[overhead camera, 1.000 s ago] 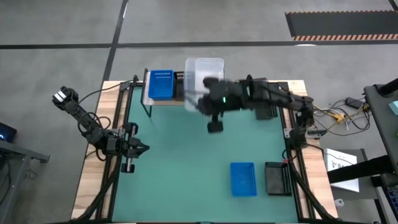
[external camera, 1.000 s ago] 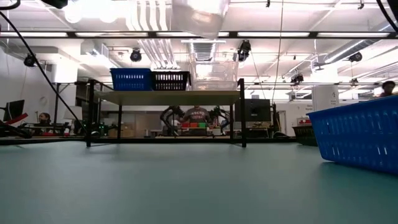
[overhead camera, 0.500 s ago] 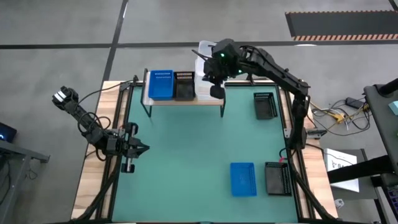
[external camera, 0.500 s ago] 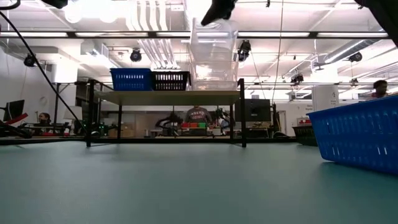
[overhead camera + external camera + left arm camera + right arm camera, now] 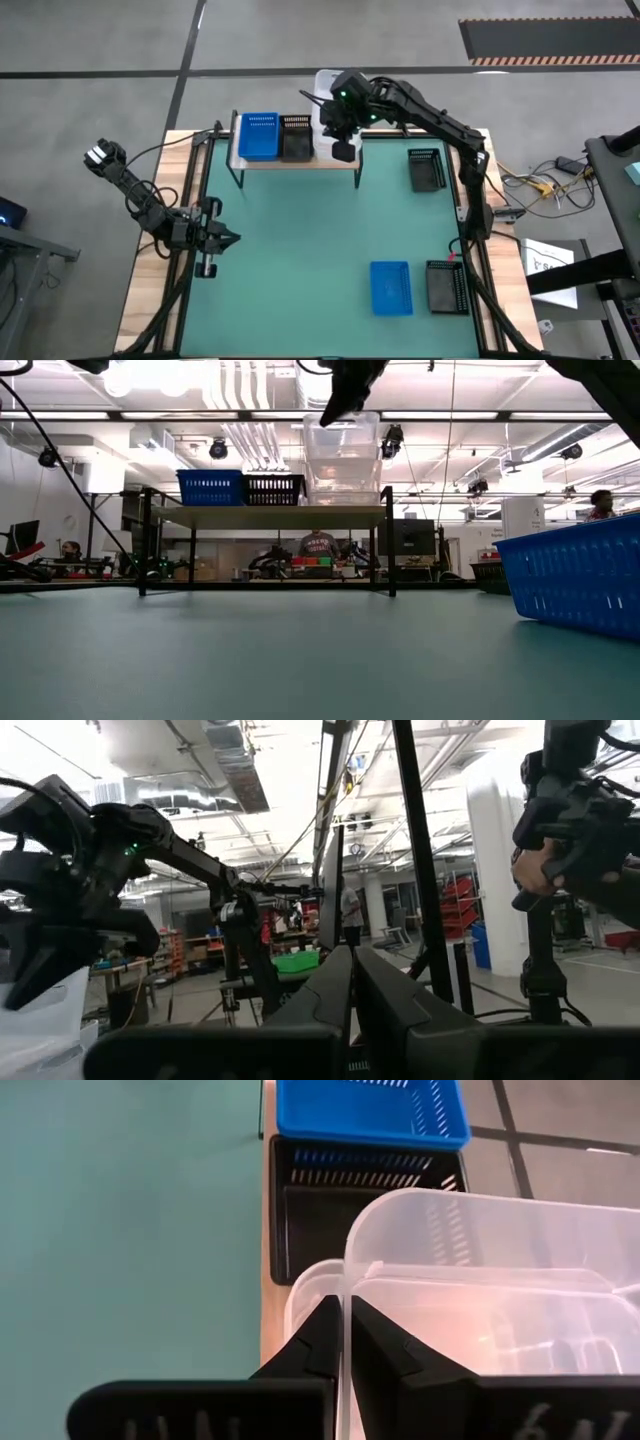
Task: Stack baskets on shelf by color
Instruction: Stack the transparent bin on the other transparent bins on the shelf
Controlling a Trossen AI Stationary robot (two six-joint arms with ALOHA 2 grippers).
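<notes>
The shelf [image 5: 262,160] stands at the table's far left and carries a blue basket [image 5: 258,136], a black basket [image 5: 296,138] and a clear basket [image 5: 342,485] in a row. My right gripper [image 5: 343,1330] hangs over the shelf's right end, shut on a second clear basket [image 5: 342,435]. That basket sits right above the first; whether the two touch I cannot tell. My left gripper [image 5: 228,238] waits shut over the table's left side, holding nothing. My right gripper pinches the rim of one wall of the upper clear basket [image 5: 344,1285], with one finger inside the basket and one outside. The fingers slant down from above, pointing toward the table's left. The basket hangs nearly level, open side up, over the lower clear basket [image 5: 308,1292].
On the mat lie a black basket [image 5: 427,169] at the right, and a blue basket [image 5: 391,287] and another black basket [image 5: 447,287] near the front right. The mat's middle [image 5: 300,250] is bare.
My right gripper has carried the clear basket from over the mat in front of the shelf toward the table's far edge. It has then lowered the basket over the clear basket on the shelf's right end. The gripper has stayed shut on it.
</notes>
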